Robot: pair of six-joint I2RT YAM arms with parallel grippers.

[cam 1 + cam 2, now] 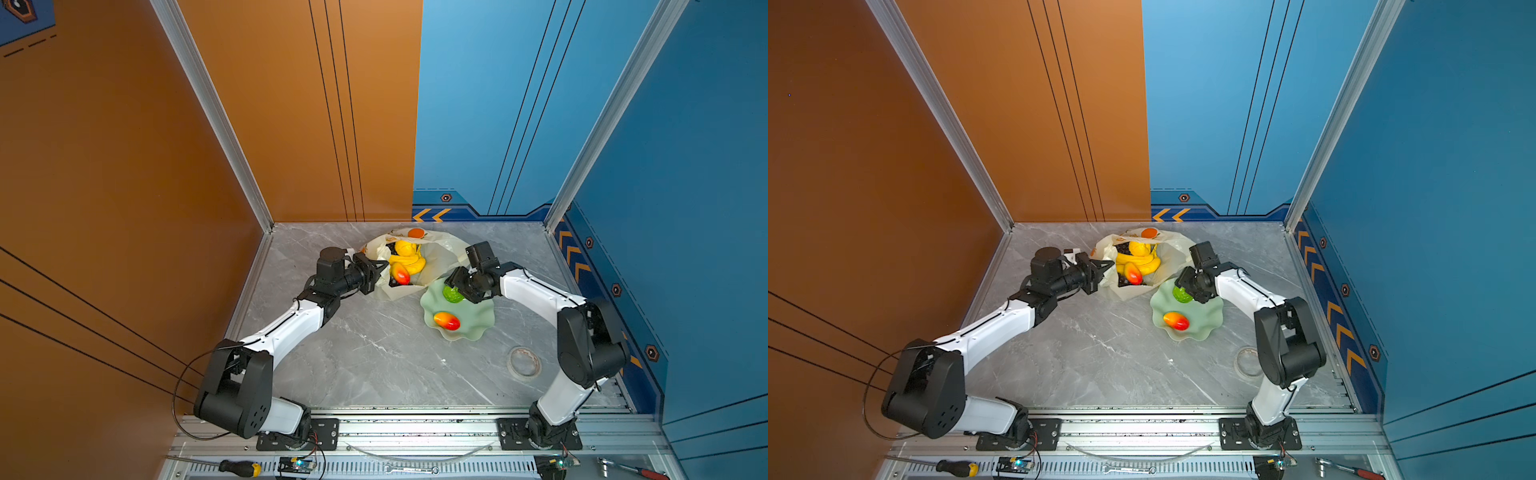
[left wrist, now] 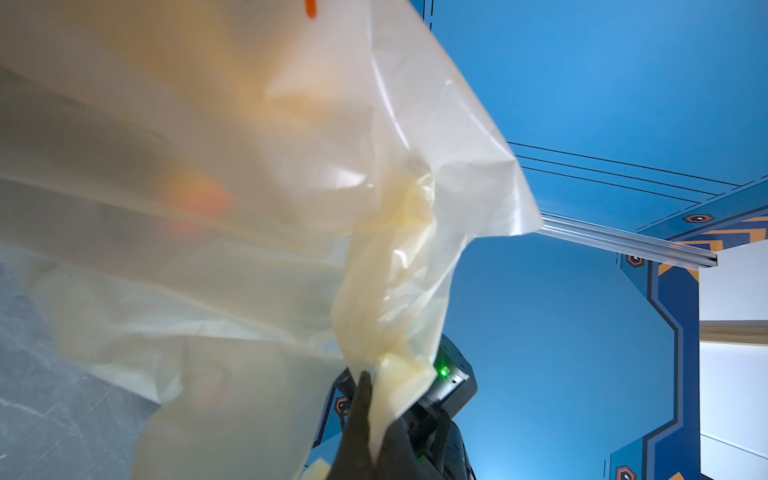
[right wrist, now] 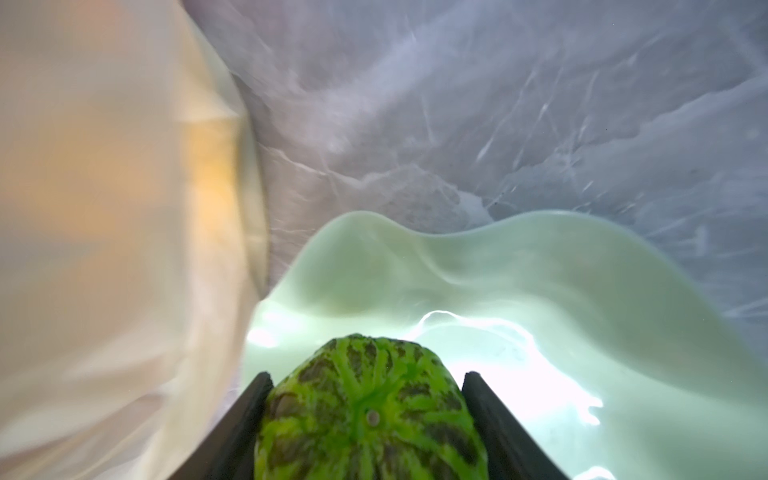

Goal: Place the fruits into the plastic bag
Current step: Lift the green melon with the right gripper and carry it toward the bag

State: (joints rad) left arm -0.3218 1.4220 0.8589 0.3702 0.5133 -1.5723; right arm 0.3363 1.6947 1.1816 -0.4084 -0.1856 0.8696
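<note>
Left gripper [image 1: 382,268] pinched on the plastic bag [image 1: 436,257] rim, my right gripper [image 3: 368,376] clamps the green melon [image 3: 370,415] between its fingers [image 3: 249,415] over the dish [image 3: 540,257]; next I lift it across into the bag.

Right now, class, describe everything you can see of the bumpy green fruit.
The green fruit is a rounded, glossy toy, bright green with dark mottled patches and ridges radiating from a small central dimple. The black fingers of the right claw grip both flanks, over the pale green dish beside the plastic bag. Whether it is lifted cannot be told.
</note>
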